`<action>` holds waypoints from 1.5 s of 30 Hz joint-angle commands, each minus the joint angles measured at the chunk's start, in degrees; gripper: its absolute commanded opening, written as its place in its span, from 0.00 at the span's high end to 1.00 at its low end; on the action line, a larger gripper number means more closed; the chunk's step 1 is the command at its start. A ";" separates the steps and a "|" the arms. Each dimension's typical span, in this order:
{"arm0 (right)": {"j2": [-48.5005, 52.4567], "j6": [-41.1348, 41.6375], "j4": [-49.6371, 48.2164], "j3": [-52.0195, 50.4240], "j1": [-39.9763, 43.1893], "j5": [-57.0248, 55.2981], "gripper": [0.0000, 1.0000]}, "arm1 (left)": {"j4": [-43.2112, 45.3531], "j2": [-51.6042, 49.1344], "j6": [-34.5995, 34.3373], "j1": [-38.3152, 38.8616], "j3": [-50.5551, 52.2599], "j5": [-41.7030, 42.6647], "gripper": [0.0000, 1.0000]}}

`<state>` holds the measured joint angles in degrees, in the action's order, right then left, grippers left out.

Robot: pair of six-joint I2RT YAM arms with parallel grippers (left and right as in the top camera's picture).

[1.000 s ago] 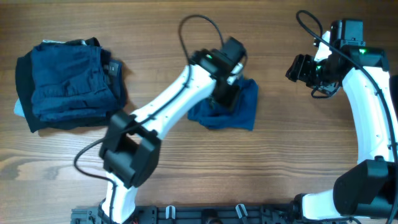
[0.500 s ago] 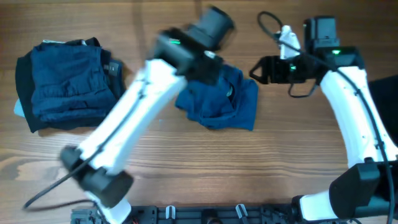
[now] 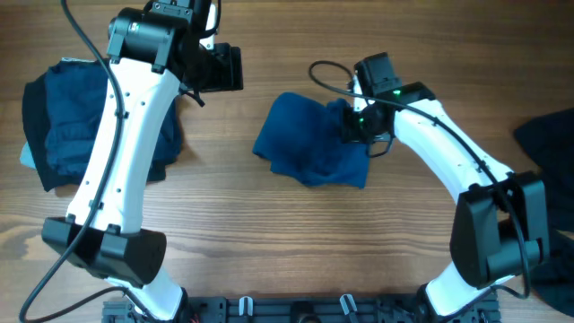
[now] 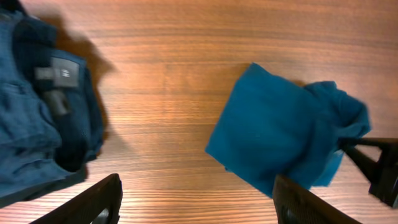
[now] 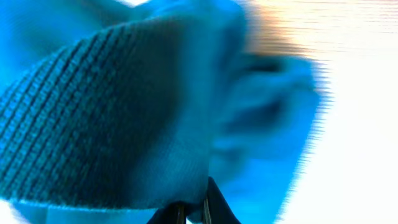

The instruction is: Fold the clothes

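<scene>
Since half a second ago the left arm has swung off the middle of the table to the upper left of the overhead view, and the right arm has reached in from the right.

The left gripper (image 3: 229,68) hovers over bare wood of the brown wooden table (image 3: 269,233), just right of the stack of dark navy and black cloth garments (image 3: 85,121) at the left of the frame. In the left wrist view its two black fingers (image 4: 99,199) stand wide apart at the bottom corners with nothing between them.

The medium-blue folded knit garment (image 3: 305,148) lies in the centre of the table, well apart from the stack. Its upper right corner is bunched and rumpled. The right gripper (image 3: 352,127) sits on that bunched corner. In the right wrist view ribbed blue cloth fills the frame, and the dark fingertips (image 5: 211,202) at the bottom edge are drawn nearly together, pinching a fold of it.

Another dark garment (image 3: 545,135) lies at the right edge of the overhead view.
</scene>
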<state>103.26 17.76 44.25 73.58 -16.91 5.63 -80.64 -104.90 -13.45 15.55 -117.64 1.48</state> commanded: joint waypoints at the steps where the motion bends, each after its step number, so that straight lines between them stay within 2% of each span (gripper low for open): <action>1: -3.43 -0.35 0.42 0.33 4.22 -5.88 0.91 | 0.00 -2.34 -0.28 0.26 0.44 5.68 0.20; 3: -3.48 -1.20 1.79 0.33 6.05 -5.62 0.74 | 0.02 -3.34 -0.28 0.68 0.44 6.88 0.19; 4: -3.37 -1.20 2.78 0.33 6.82 -5.66 0.59 | -0.04 -3.78 -0.28 0.90 0.44 6.86 0.19; 5: -3.37 -1.14 3.78 0.31 7.54 -5.81 0.55 | -0.04 -4.28 -0.28 1.11 0.50 6.86 0.19; 8: -3.43 -0.46 5.84 0.33 9.35 -4.87 0.54 | 0.00 -5.27 -0.31 1.53 0.55 6.91 0.18; 9: -3.63 -2.78 6.29 0.33 9.99 0.44 0.56 | 0.00 -5.55 -0.28 1.75 0.55 7.02 0.18; 10: -4.00 -9.66 6.43 0.33 10.45 10.05 0.59 | 0.00 -5.86 -0.28 2.05 0.59 7.34 0.19; 12: -4.66 -17.92 7.28 0.33 10.56 24.39 0.57 | -0.07 -6.21 -0.26 2.58 0.76 7.96 0.19; 13: -5.05 -18.14 7.45 0.33 10.21 33.22 0.52 | -0.28 -6.62 -0.24 3.13 0.81 7.91 0.18; 14: -5.05 -17.53 7.19 0.33 9.73 34.95 0.49 | -0.22 -6.91 -0.24 3.32 0.81 7.91 0.19; 16: -4.79 -12.76 5.88 0.11 7.89 30.40 0.43 | 0.04 -7.30 -0.24 3.34 0.81 7.91 0.18; 18: -4.28 -6.62 4.31 -0.24 5.53 21.73 0.30 | 0.22 -7.52 -0.24 3.30 0.81 7.91 0.18; 20: -2.08 -3.76 0.70 -1.33 1.90 14.14 0.26 | 0.22 -7.56 -0.22 3.30 0.81 7.89 0.18; 23: 0.59 -3.63 -2.16 -2.03 0.17 9.14 0.30 | 0.04 -7.56 1.25 3.30 0.81 7.91 0.18; 24: 1.22 -3.74 -1.77 -2.03 0.04 8.96 0.58 | -0.04 -7.56 1.22 3.30 0.81 7.91 0.18; 25: 1.20 -3.74 -0.76 -2.01 0.13 9.49 0.78 | -0.20 -7.54 1.22 3.30 0.81 7.91 0.18; 26: 0.72 -3.82 0.66 -2.01 0.33 9.62 0.86 | -0.26 -7.56 1.22 3.30 0.81 7.91 0.18; 28: -1.68 -4.22 4.94 -2.01 0.87 6.67 0.96 | -0.13 -7.56 1.25 3.30 0.81 7.91 0.18; 34: -5.22 -2.47 18.69 -2.03 3.32 -2.89 0.96 | 0.48 -7.56 1.25 3.30 0.81 7.89 0.17; 35: -5.22 -1.44 20.57 -2.05 3.58 -3.56 0.93 | 0.48 -7.56 1.25 3.30 0.81 7.89 0.17; 36: -5.22 0.00 21.68 -2.05 3.65 -5.07 0.85 | 0.44 -7.56 1.25 3.30 0.81 7.91 0.17; 37: -5.22 1.05 22.34 -2.05 3.65 -6.80 0.65 | 0.44 -7.56 1.25 3.30 0.81 7.91 0.17; 38: -5.22 2.19 22.64 -2.05 3.65 -8.76 0.41 | 0.44 -7.56 1.25 3.30 0.81 7.91 0.17; 39: -5.22 2.19 22.47 -2.05 3.65 -9.09 0.37 | 0.44 -7.56 1.22 3.30 0.81 7.91 0.15; 42: -5.25 1.66 21.90 -2.03 3.65 -7.98 0.39 | 0.39 -7.56 1.25 3.30 0.81 7.91 0.14; 45: -5.25 -6.64 18.84 -2.03 3.65 2.14 0.46 | 0.22 -7.58 1.22 3.30 0.87 7.91 0.10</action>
<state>98.91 17.58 65.10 71.70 -13.28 0.30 -80.34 -111.96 -13.06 18.85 -117.43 8.71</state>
